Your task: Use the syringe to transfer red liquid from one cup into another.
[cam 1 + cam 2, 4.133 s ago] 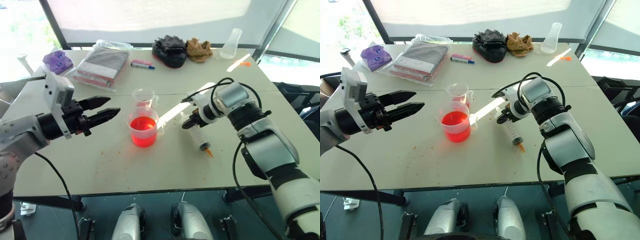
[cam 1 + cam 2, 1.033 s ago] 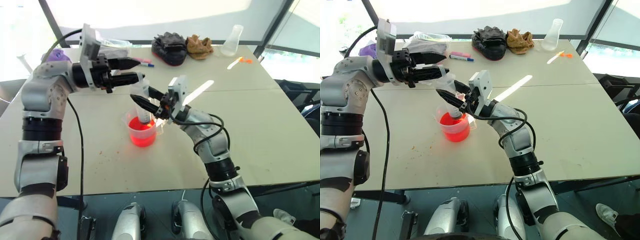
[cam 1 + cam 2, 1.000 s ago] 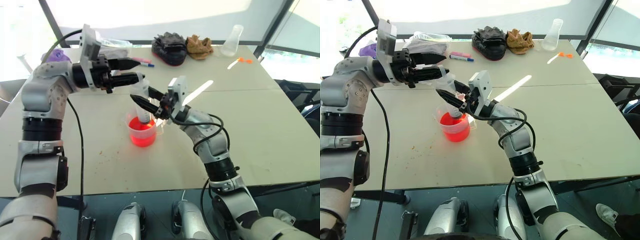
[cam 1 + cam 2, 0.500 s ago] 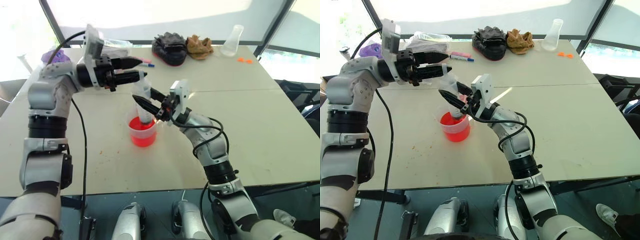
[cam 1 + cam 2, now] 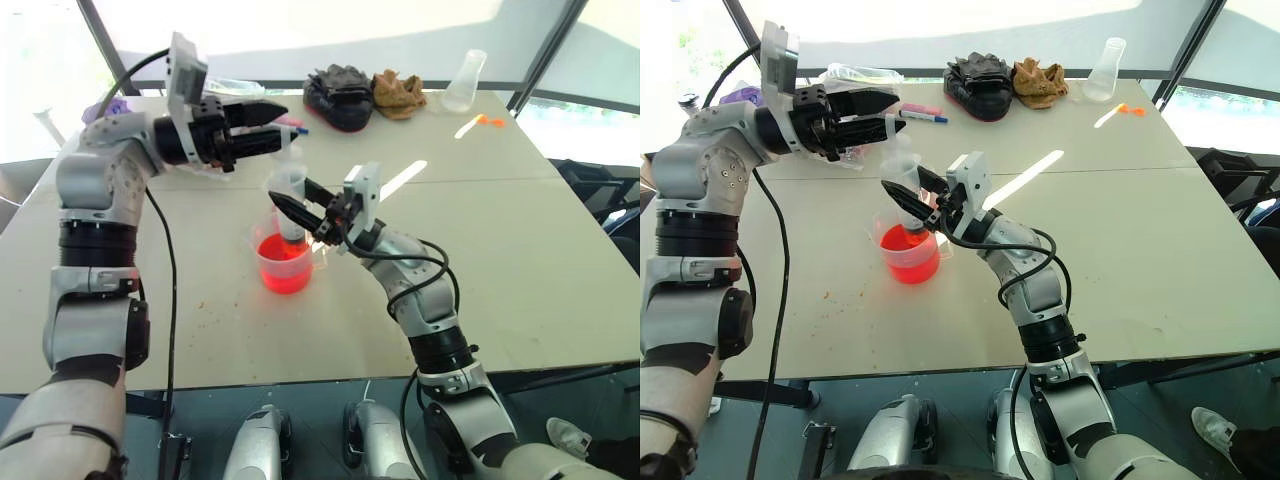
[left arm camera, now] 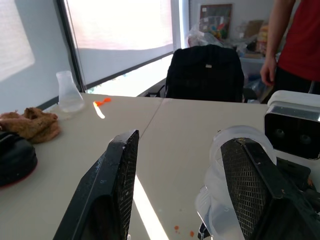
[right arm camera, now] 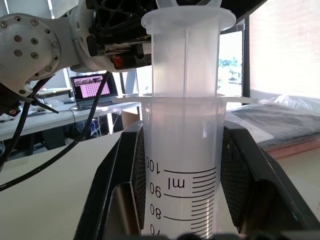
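Syringe (image 7: 182, 150) scale marks readable (right wrist view), right hand (image 5: 300, 208) gripping.

Red liquid is seen in the clear wide cup (image 5: 284, 262). The translucent white syringe (image 7: 183, 150) is marked with black scale lines. Both claws, left claw (image 5: 262, 127) and right claw (image 5: 296, 207), are black. The desk (image 5: 500, 250) is pale beige, speckled orange at 9 o'clock of the cup.
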Robot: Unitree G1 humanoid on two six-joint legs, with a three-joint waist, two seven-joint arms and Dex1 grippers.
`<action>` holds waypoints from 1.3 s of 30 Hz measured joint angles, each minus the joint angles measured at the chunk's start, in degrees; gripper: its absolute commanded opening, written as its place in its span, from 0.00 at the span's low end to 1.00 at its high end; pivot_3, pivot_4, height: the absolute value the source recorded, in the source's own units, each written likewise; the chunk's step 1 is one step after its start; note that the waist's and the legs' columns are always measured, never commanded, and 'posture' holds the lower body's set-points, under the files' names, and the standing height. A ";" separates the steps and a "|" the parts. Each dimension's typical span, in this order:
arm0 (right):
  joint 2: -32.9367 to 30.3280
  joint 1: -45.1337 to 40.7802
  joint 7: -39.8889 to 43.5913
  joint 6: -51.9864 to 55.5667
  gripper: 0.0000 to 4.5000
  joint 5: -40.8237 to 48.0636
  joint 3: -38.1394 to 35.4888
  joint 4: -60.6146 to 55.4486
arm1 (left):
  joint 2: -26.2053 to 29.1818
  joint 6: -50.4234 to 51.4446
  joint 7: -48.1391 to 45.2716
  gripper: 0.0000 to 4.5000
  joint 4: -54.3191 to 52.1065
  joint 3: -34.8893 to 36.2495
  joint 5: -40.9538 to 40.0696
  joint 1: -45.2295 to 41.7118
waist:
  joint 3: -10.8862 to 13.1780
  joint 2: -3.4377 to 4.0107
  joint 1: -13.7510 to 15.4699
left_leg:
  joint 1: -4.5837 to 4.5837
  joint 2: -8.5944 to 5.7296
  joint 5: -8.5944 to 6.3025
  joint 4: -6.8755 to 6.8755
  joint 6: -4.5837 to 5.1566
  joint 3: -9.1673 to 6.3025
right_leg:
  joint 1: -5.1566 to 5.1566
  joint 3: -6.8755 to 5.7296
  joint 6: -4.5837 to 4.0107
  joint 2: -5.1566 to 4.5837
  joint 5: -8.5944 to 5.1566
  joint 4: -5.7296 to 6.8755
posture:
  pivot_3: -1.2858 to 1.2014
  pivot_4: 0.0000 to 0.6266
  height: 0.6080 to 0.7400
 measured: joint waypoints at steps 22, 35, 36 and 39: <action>-2.33 -10.13 -3.32 9.30 0.32 6.86 -6.57 -3.71 | 17.85 6.71 -2.00 0.57 -9.71 8.93 -3.91 20.75 | 0.00 0.01 -0.10 | 0.02 0.03 0.03 -0.02 -0.07 -0.04 | -0.01 0.02 -0.02 0.00 -0.01 0.03 | 0.52 0.24 1.00; -1.16 -24.29 -5.73 2.26 0.32 6.85 -10.20 12.50 | 10.50 0.30 12.94 0.57 -10.06 13.24 -3.62 19.45 | 0.00 0.01 -0.27 | 0.07 0.03 0.07 -0.03 -0.11 0.01 | 0.00 0.02 -0.02 0.02 0.00 0.05 | 0.52 0.24 1.00; -1.19 -27.16 -5.20 -0.93 0.32 5.71 -10.72 18.40 | 9.74 -0.19 13.36 0.57 -9.95 13.03 -3.54 19.26 | 0.00 0.01 -0.27 | 0.08 0.03 0.07 -0.03 -0.10 0.03 | 0.00 0.02 -0.03 0.02 0.01 0.05 | 0.52 0.24 1.00; -0.63 -33.73 -3.17 -10.24 0.32 2.71 -11.52 34.32 | 7.76 -2.18 13.78 0.57 -8.20 11.98 -2.97 18.12 | 0.00 0.01 -0.25 | 0.07 0.03 0.07 -0.04 -0.11 0.04 | 0.00 0.02 -0.03 0.02 0.01 0.04 | 0.52 0.24 1.00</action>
